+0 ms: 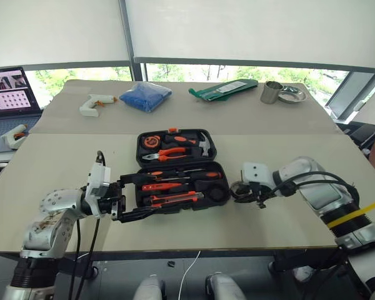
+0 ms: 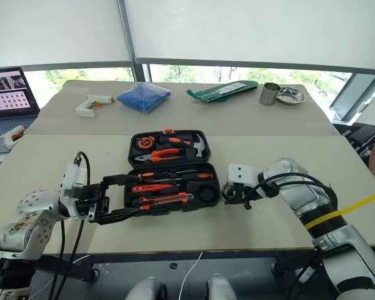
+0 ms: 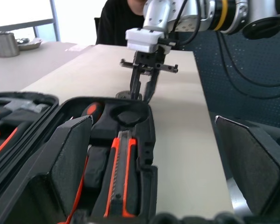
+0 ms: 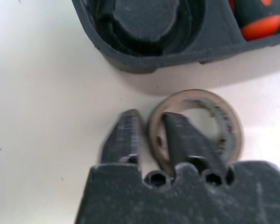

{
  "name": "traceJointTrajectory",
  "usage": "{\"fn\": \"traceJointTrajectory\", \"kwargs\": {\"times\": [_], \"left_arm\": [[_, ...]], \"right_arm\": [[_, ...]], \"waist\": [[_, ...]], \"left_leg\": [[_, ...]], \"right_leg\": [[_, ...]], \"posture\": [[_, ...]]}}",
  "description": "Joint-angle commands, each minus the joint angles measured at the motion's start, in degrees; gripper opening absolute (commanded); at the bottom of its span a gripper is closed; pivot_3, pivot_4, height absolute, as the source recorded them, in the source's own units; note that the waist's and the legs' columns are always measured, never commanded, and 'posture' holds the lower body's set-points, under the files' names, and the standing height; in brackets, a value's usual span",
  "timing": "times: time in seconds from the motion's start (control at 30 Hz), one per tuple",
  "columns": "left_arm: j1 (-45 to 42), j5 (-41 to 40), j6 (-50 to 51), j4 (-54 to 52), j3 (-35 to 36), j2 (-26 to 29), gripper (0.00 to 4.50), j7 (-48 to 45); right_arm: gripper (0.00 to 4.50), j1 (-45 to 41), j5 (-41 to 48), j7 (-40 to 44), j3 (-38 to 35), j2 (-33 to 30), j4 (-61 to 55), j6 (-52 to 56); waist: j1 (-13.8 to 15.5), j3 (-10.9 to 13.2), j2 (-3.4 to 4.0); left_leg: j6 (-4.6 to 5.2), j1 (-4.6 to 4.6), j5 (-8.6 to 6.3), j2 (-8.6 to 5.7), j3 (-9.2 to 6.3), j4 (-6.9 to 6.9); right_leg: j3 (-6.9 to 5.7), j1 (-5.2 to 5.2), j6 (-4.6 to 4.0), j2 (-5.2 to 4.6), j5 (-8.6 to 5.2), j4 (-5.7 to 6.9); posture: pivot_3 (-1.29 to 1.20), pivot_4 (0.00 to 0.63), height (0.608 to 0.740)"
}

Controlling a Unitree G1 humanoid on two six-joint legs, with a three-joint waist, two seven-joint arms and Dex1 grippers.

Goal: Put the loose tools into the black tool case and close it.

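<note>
Beige table [image 1: 62, 169] carrying tools and clutter.
Open black tool case [image 1: 178, 169] at centre, tape roll [image 4: 196, 128] beside it; glue gun [image 1: 97, 103], blue cloth [image 1: 145, 97], metal cup [image 1: 271, 92] along top.

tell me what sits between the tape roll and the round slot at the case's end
Only bare table: in the right wrist view a thin strip separates the tape roll, its wall between the right gripper's open jaws, from the black tool case.

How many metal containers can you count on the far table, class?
2: a metal cup near the right end of the far table, and a shallow metal dish just to its right. None looks hidden.
</note>
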Motion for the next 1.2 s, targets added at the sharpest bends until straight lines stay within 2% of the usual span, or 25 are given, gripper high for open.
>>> {"fn": "traceJointTrajectory", "kwargs": {"times": [0.03,0.2,0.37,0.53,0.67,1.1,1.17,1.2], "left_arm": [[-1.75,-0.10,-1.68,-0.44,-0.37,-0.52,4.50,-0.28],[-1.47,0.24,-2.65,0.28,-0.37,-0.64,4.50,-0.82],[-1.09,1.04,-3.64,0.72,-0.87,-0.99,4.50,-0.55],[1.12,1.83,-4.07,-0.62,-0.79,-0.29,4.50,-0.52],[2.92,1.69,-4.03,-1.36,0.41,-0.10,4.50,0.65],[4.24,2.43,-6.17,-0.47,0.54,-0.39,4.50,1.90],[4.35,2.44,-6.37,-0.45,0.63,-0.35,4.50,2.12],[4.35,2.58,-6.44,-0.44,0.63,-0.28,4.50,2.28]], "right_arm": [[0.02,-2.94,2.37,3.85,-4.62,-3.02,-1.43,-0.82],[0.02,-6.26,13.62,6.77,-8.64,1.17,-11.09,12.57],[0.02,-7.37,13.67,3.62,-4.60,5.50,-15.62,22.09],[0.02,-7.73,8.46,0.15,-0.18,6.57,-12.21,21.57],[0.02,-7.69,6.40,0.60,1.82,5.14,-10.81,21.67],[0.02,-6.41,6.36,-0.77,2.99,7.56,-10.39,25.47],[0.78,-6.29,5.72,-0.34,3.61,7.27,-10.37,24.05],[0.96,-6.49,5.69,-1.41,2.94,7.88,-10.45,23.42]], "waist": [[-0.03,0.01,0.01],[-0.67,0.01,0.01],[-0.29,0.01,0.01],[0.06,0.01,0.02],[-0.01,0.01,0.02],[-0.12,0.01,0.02],[-0.12,0.01,0.02],[-0.09,0.01,0.02]], "left_leg": [[0.00,0.00,0.00,0.00,0.00,0.00],[0.00,0.06,0.00,0.09,0.02,-0.02],[0.00,0.11,0.00,0.23,-0.05,-0.03],[-0.04,0.04,0.03,0.06,0.03,0.04],[-0.04,0.00,0.03,0.02,0.04,0.04],[-0.04,0.03,0.03,0.04,0.01,0.04],[-0.04,0.03,0.03,0.04,0.01,0.04],[-0.04,0.03,0.03,0.04,0.01,0.04]], "right_leg": [[0.01,0.00,0.00,0.00,0.00,0.00],[0.09,-0.01,-0.04,0.10,0.02,0.01],[0.02,0.00,-0.17,0.26,0.05,0.11],[0.03,-0.01,-0.10,0.04,0.08,0.08],[0.03,-0.02,-0.06,-0.01,0.09,0.04],[0.02,-0.01,-0.07,0.04,0.09,0.08],[0.02,-0.01,-0.07,0.04,0.09,0.08],[0.02,-0.01,-0.07,0.04,0.09,0.08]], "posture": [[0.00,0.150,0.740],[0.00,0.150,0.740],[0.00,0.150,0.740],[0.00,0.150,0.740],[0.00,0.150,0.740],[0.00,0.150,0.740],[0.00,0.150,0.740],[0.00,0.150,0.740]]}}
